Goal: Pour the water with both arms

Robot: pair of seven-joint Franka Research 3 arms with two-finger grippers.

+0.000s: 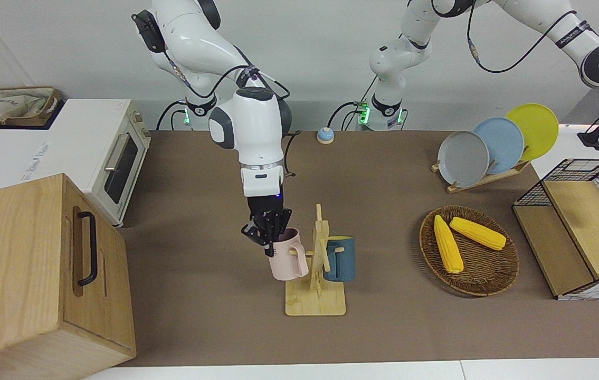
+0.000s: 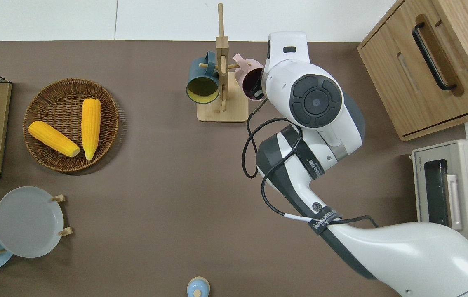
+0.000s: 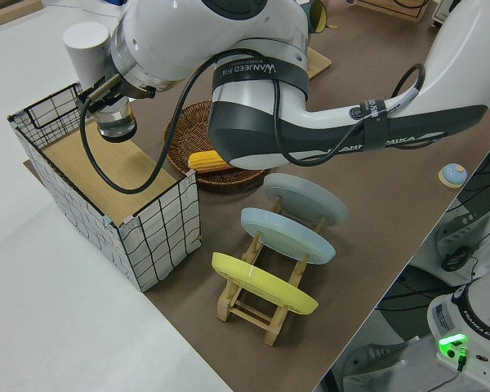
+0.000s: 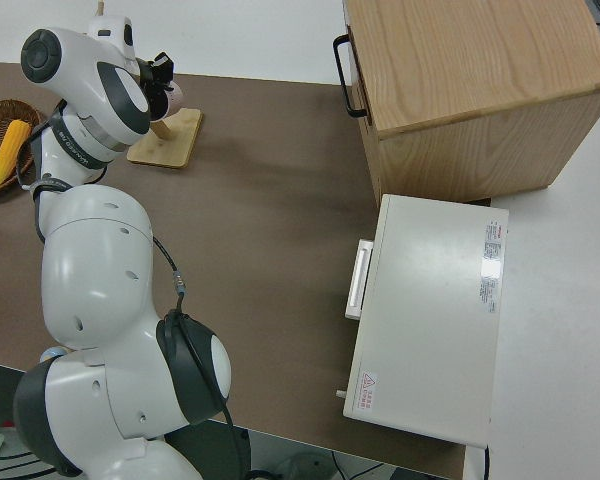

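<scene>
Early stage. Right gripper (image 1: 273,244) clamped on pink mug (image 1: 288,257) rim, mug not yet off wooden rack (image 1: 319,264). Left arm moving slowly, clear cup in grip. Pouring left.

both arms (image 1: 257,132) are shiny white with dark grey joints. black cables (image 2: 258,165) loop along them. small green lights (image 1: 365,113) glow at their bases.

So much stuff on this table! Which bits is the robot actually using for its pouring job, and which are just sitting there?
In use:
- right gripper, at the rim of the pale pink mug
- wooden mug stand that the mug hangs on

Probably next: dark blue mug on the same stand.

Just lying about:
- round wicker basket holding two yellow corn cobs
- three plates in a wooden rack
- white toaster oven
- wooden cabinet

The left arm is slowly moving a clear cup.
</scene>
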